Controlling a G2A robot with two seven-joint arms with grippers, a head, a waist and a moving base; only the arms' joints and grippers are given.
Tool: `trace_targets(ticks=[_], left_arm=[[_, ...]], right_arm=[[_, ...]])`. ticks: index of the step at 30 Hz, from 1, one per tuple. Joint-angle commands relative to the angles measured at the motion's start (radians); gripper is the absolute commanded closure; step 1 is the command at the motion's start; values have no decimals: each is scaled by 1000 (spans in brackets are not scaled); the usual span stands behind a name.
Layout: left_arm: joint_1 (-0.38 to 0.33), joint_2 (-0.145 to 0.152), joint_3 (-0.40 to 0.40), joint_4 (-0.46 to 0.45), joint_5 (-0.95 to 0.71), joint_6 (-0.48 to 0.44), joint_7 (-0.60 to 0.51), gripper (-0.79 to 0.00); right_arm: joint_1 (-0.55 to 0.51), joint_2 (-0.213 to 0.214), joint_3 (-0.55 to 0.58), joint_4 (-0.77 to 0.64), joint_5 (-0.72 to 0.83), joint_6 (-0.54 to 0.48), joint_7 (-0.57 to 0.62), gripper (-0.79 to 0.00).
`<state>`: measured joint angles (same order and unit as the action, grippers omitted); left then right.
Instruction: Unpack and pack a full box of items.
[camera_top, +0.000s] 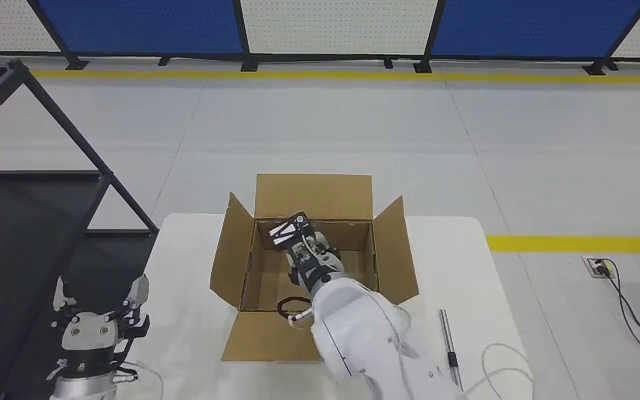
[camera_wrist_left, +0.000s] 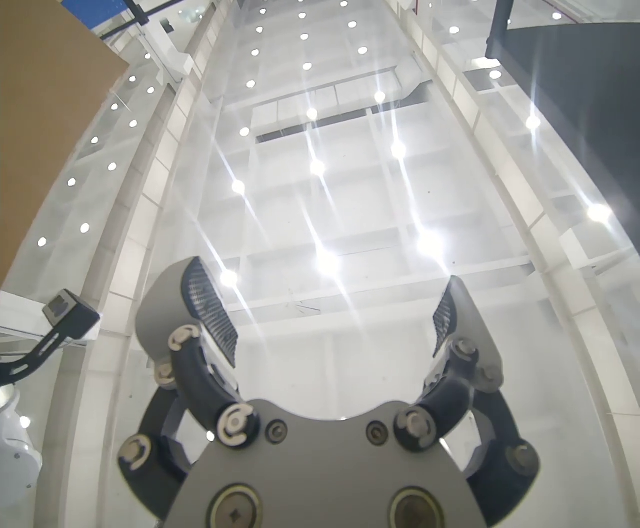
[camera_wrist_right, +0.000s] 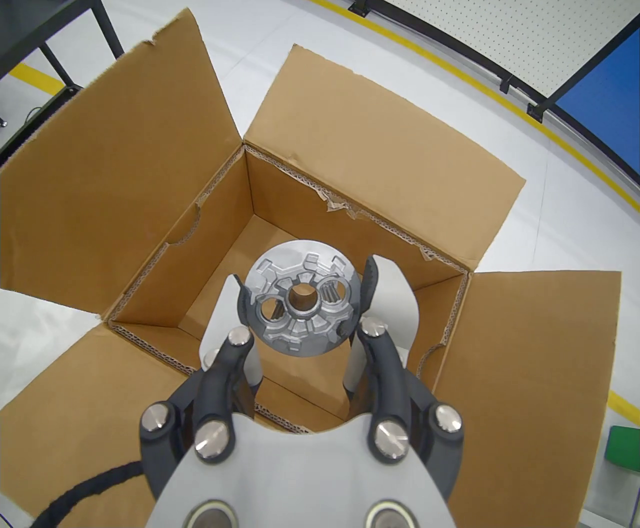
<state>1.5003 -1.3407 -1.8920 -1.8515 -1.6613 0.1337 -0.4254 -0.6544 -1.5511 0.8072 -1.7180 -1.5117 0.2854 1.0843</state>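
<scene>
Container: cardboard box (camera_wrist_right: 350, 165), brown corrugated, standing on the white table (camera_top: 470, 270). All four flaps are folded outward and the inner edges are torn in places. The floor that shows is plain cardboard.

Contents: one metal disc (camera_wrist_right: 302, 305), held within the box's opening. Whether it sits below the rim cannot be told.

Disc: round, grey cast metal. It has a raised central hub with an open bore, a round hole on either side of the hub, and stepped, tooth-like relief around the face. The face is turned toward the wrist.

Right gripper (camera_wrist_right: 306, 285): clamped on the disc, one finger on each opposite edge.

Left gripper (camera_wrist_left: 327, 285): beside the table's near left corner, well apart from the box. It points upward with its fingers spread wide and nothing between them.

Other: slender dark rod (camera_top: 450, 345), lying on the table to the right of the box.
</scene>
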Motion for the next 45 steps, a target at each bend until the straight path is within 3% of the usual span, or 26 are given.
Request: trace_targets(ticks=[1,12,18,22,29,44,45], left_arm=[[0,0,0,0,1,-1,0,-785],[0,0,3,-3,0,3,11,-785],[5,1,1,-10,-4,15,20,-785],[16,1,-6,-9,-9,20,14,-785],[33,0,-14,-11,-19,14,3,-785],[53,-3,-20,-25,-21,0,-8,-785],[53,-3,-20,-25,-20,-1,-8,-785]], right_arm=[[-1,0,0,-4,0,-1,-1,0],[-14,-4,-2,35,-11,14,0,0],[169,-76,-96,362,80,11,72,0],[280,-138,-157,600,165,13,38,0],[368,-232,-209,896,285,33,-69,0],[445,-347,-175,1268,471,27,-268,0],[450,-352,-175,1283,473,28,-272,-58]])
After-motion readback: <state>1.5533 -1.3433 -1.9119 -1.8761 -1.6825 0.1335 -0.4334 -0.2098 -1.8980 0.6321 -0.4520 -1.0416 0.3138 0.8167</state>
